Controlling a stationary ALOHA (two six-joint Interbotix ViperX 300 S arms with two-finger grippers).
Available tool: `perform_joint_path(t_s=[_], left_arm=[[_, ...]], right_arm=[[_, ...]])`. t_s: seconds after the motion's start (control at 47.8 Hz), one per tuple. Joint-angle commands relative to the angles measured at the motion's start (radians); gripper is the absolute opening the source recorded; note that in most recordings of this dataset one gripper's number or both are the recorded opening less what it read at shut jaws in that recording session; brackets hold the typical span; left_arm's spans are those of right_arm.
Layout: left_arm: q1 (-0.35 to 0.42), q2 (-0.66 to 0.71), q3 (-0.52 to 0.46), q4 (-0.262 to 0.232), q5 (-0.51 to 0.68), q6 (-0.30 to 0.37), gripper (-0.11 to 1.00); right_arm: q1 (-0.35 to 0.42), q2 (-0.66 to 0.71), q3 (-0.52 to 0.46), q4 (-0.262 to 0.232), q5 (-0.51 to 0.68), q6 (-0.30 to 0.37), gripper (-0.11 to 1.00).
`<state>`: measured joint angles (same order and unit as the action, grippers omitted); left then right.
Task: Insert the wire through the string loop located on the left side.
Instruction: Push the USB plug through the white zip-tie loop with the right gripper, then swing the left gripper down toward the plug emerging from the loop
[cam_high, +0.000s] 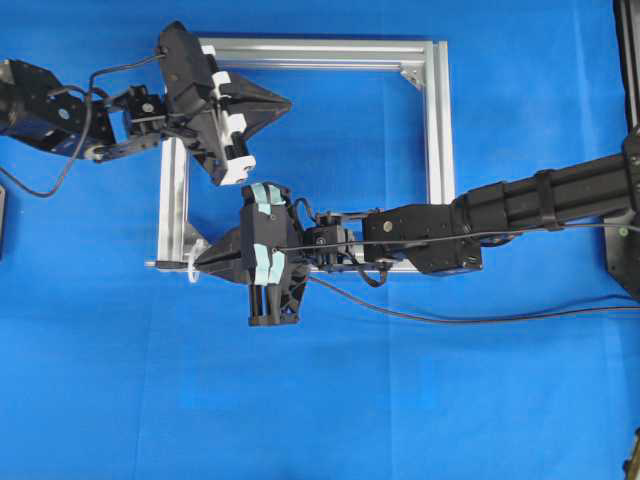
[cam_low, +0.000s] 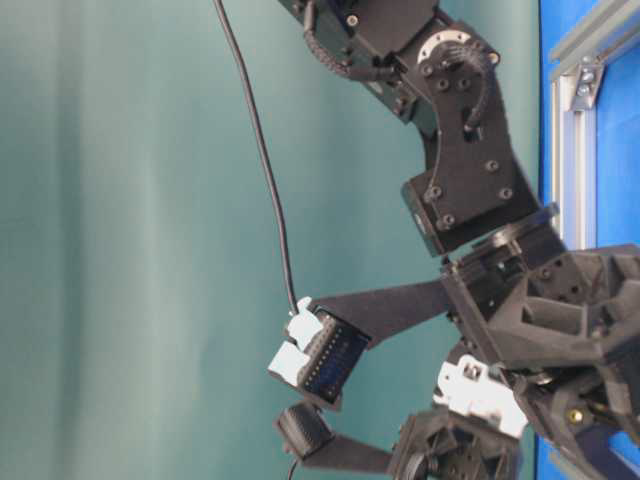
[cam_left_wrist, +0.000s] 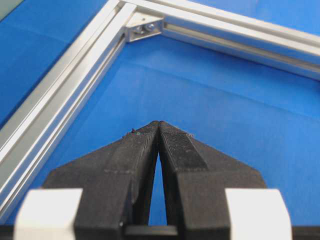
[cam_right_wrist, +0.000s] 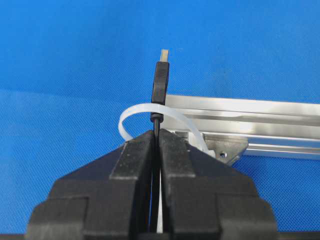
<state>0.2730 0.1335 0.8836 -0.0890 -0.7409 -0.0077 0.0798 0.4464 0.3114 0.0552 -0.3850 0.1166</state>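
Note:
My right gripper (cam_right_wrist: 156, 132) is shut on the wire just behind its black plug (cam_right_wrist: 160, 80), which sticks out beyond the fingertips. The white string loop (cam_right_wrist: 134, 112) arcs over the plug's base at the frame corner; I cannot tell whether the plug passes inside it. From overhead, the right gripper (cam_high: 197, 265) sits at the frame's lower left corner. The plug tip (cam_high: 158, 264) points left past the string loop (cam_high: 192, 274), and the wire (cam_high: 450, 321) trails off right. My left gripper (cam_high: 288, 100) hovers inside the frame's upper left, shut and empty, fingertips (cam_left_wrist: 158, 123) together.
The silver aluminium frame (cam_high: 438, 130) lies flat on the blue cloth, with a corner bracket (cam_left_wrist: 142, 29) ahead of the left gripper. The right arm (cam_high: 540, 205) reaches across the frame's lower bar. A black cable (cam_low: 262, 160) hangs in the table-level view.

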Motion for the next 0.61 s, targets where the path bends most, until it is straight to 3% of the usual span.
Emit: perform_joint_path(t_s=[0.0,0.586], left_arm=[[0.008,-0.06,0.026,0.003,-0.011,0.006,0.03],[0.035,-0.37,0.399,0.003,-0.002,0.015,0.03]], right_arm=[[-0.003,-0.02,-0.015,0.0,-0.003,0.002,0.0],[-0.003,-0.02,-0.012,0.0,-0.003,0.0,0.0]])
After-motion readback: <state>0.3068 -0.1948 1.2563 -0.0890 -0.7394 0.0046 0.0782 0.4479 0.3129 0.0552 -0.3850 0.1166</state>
